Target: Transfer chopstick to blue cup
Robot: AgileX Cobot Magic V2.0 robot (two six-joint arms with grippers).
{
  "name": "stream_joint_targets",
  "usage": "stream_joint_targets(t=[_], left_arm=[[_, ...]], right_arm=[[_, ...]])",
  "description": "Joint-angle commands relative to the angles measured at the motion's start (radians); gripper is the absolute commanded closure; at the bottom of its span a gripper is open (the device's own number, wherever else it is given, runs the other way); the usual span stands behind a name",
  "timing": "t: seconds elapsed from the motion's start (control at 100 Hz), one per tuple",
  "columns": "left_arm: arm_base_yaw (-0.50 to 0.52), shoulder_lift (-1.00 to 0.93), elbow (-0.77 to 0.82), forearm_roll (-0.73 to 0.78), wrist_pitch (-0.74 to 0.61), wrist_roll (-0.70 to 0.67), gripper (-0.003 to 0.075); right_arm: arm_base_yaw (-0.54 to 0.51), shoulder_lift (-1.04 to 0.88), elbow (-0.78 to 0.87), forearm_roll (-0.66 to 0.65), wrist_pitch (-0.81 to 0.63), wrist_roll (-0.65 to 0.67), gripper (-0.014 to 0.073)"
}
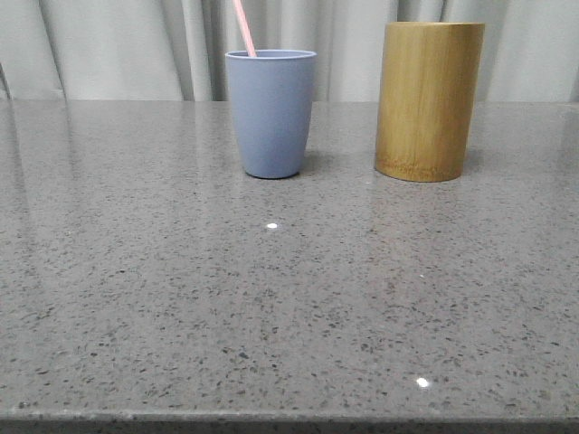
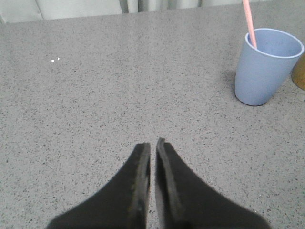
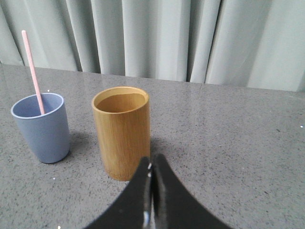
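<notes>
Across the front view, a speckled grey table (image 1: pixel 289 316) runs back to pale curtains (image 1: pixel 118 45). Toward its far edge the blue cup (image 1: pixel 270 113) stands upright, and a pale pink chopstick (image 1: pixel 244 27) leans out of it, tilting toward the left, with its top cut off by the frame. To the right of the cup, apart from it, a taller bamboo cylinder (image 1: pixel 428 99) stands upright. Neither arm shows in this view.

From the left wrist view, the left gripper (image 2: pixel 153 144) hangs over bare table (image 2: pixel 95 95), its dark jaws drawn nearly together with only a thin slit between the tips and nothing held. The blue cup (image 2: pixel 267 67) sits well away from it, the chopstick (image 2: pixel 249 21) resting against the inside of the rim. A sliver of the bamboo cylinder (image 2: pixel 300 74) peeks in just behind the cup.

From the right wrist view, the right gripper (image 3: pixel 151 164) has its jaws pressed together, holding nothing, and sits in front of the bamboo cylinder (image 3: pixel 121 131), whose inside looks hollow. The blue cup (image 3: pixel 43 126) stands beside the cylinder without touching it, and the chopstick (image 3: pixel 32 71) rises from it at a slight slant.
</notes>
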Motion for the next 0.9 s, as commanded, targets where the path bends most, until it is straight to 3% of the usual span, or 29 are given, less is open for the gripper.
stream_joint_targets(t=[0.0, 0.43, 0.89], left_arm=[[0.003, -0.027, 0.007, 0.002, -0.120, -0.011, 0.0739], [0.003, -0.231, 0.212, 0.002, -0.245, -0.011, 0.0739], [0.003, -0.291, 0.250, -0.036, -0.245, -0.011, 0.0739]], right_arm=[[-0.005, -0.064, 0.003, 0.000, -0.058, -0.001, 0.0696], [-0.005, -0.306, 0.131, 0.000, -0.033, -0.001, 0.0697], [-0.005, -0.336, 0.149, 0.000, 0.050, -0.002, 0.0697]])
